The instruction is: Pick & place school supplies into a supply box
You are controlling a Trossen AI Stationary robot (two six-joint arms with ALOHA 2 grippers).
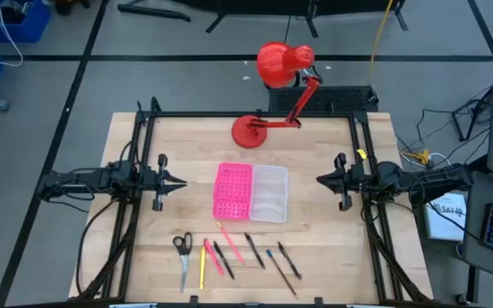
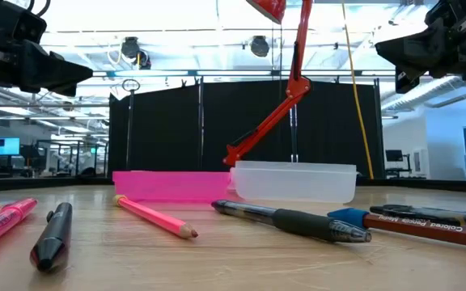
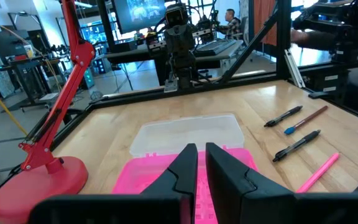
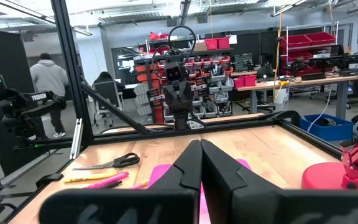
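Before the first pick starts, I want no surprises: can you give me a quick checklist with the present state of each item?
1. Clear tray empty and ready to receive: ok.
2. Supplies reachable, none in the box yet: scissors, pink pencil and pens lie loose on the table's near edge: ok.
3. Left end effector empty, fingers almost together, beside the pink half: ok.
4. Right end effector empty, fingers shut; must open before grasping: not ok.
5. Red lamp stands behind the box, clear of the pens: ok.
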